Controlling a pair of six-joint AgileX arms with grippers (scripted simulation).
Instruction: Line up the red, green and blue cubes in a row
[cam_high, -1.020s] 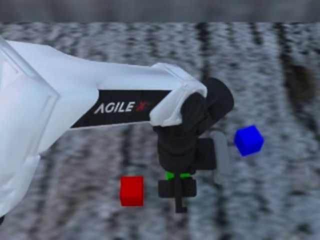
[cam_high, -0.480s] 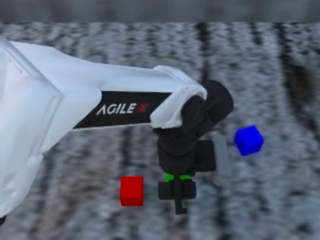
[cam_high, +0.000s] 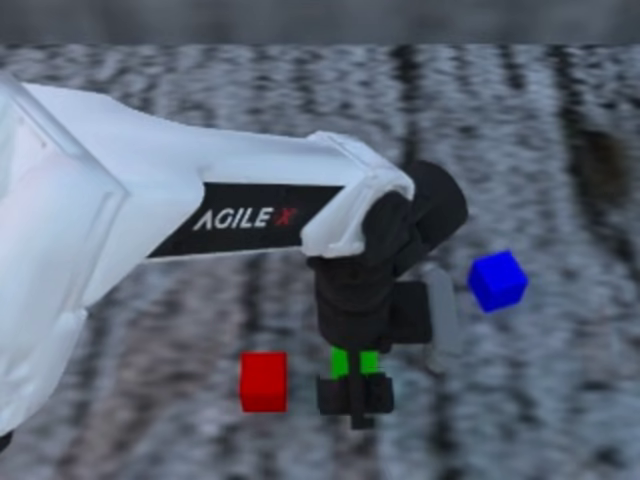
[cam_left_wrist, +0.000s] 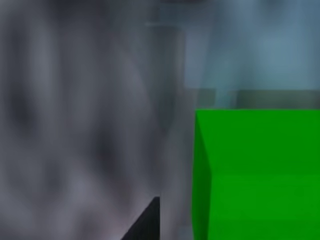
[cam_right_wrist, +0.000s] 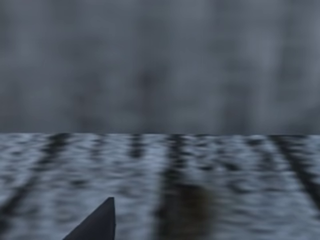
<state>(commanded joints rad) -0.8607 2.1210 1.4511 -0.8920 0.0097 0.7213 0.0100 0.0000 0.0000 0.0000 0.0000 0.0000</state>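
Change: you see more of the green cube (cam_high: 354, 361) from above than half a second ago; the left gripper (cam_high: 355, 395) now covers less of it.
Meaning: by my reading the cube has just been set down or is being released beside the red cube (cam_high: 263, 381), so the second place in the row looks filled.
Left gripper: over the green cube, near the table's (cam_high: 560, 400) front edge; whether its fingers are apart or clamped on the cube, you cannot tell from above, and the wrist view shows the cube's green face (cam_left_wrist: 257, 175) very close and a dark fingertip, with a gap between them.
Green cube: just right of the red one, roughly level with it, with a gap between.
Blue cube (cam_high: 497, 280): well apart to the right and farther back, out of line, turned a little.
Right arm: out of the top view; its wrist camera shows only bare table.
Left to do: you still need the blue cube brought into line right of the green.
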